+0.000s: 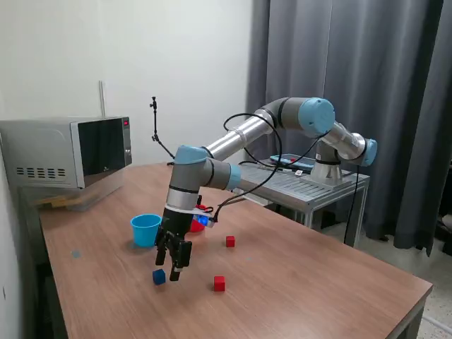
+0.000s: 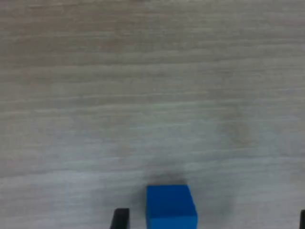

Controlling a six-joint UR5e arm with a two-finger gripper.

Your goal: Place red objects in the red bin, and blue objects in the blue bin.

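Wood-grain table (image 2: 152, 71); matte blue cube (image 2: 171, 207) under pincer (image 1: 168, 272).

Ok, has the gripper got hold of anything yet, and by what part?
Nothing held. The gripper is open above the table, with the blue cube on the wood between its fingers, untouched.

Robotics lab: UR5e arm (image 1: 240, 138) over wooden table (image 1: 318, 275); microwave (image 1: 67, 152); grey curtain (image 1: 353, 70)

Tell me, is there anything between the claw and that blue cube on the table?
Nothing. In the wrist view, the blue cube sits on bare table between the open gripper's fingers.
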